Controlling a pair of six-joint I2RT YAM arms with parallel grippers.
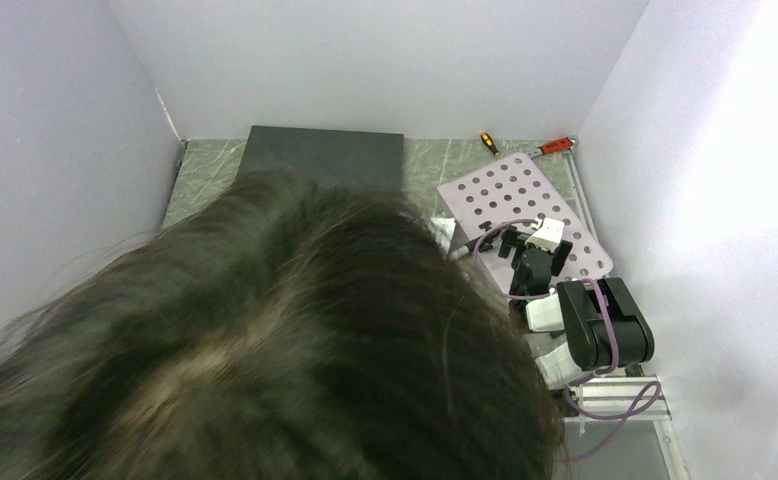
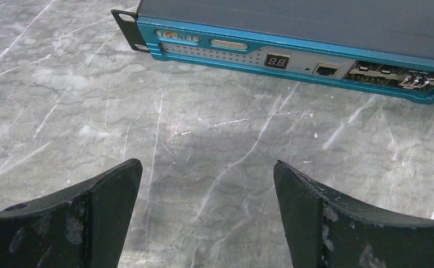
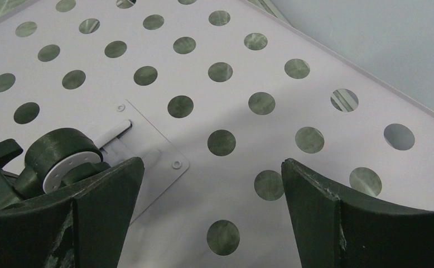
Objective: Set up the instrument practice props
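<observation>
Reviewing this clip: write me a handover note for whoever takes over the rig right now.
Left claw: open and empty, over the bare marble-patterned table, facing a blue-fronted network switch.
Right claw: open and empty, over the lilac perforated music-stand plate, beside the dark hinge knob mounted on it.
The plate lies on the table at the right rear. A person's dark-haired head blocks most of the top view, and a screwdriver and a red tool are visible at the rear.
Done: nothing seen assembled.
Left: apparently the whole setup.
</observation>
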